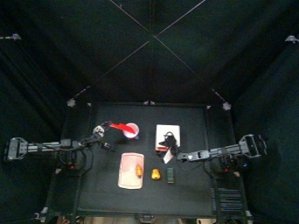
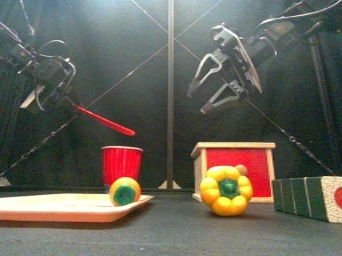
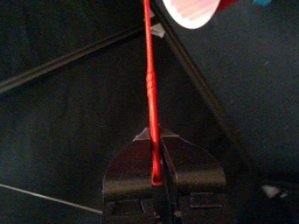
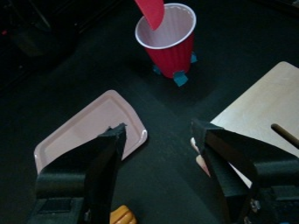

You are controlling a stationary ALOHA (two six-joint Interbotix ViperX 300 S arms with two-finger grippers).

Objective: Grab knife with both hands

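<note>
- Top: left pincer [image 1: 103, 133] holds the thin red-orange knife [image 1: 118, 131] aloft over the desk [image 1: 193, 118].
- Front: right pincer [image 2: 221, 84] hangs wide open, empty.
- Left wrist: jaws clamped on handle.
- Right wrist: blade tip above red plastic cup [image 4: 165, 39]; best approached squarely, closing on the free end.

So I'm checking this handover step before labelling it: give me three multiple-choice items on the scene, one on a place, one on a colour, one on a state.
1. Where does the knife's free end point?
A. at the red cup
B. at the wooden box
C. at the board

2. What colour is the pepper?
A. green
B. yellow
C. purple

3. How is the right gripper?
A. shut on the knife
B. shut, empty
C. open, empty

Answers:
1 A: the knife, held in the left gripper, reaches the red cup.
2 B: the pepper is yellow.
3 C: the right gripper holds nothing.
</note>
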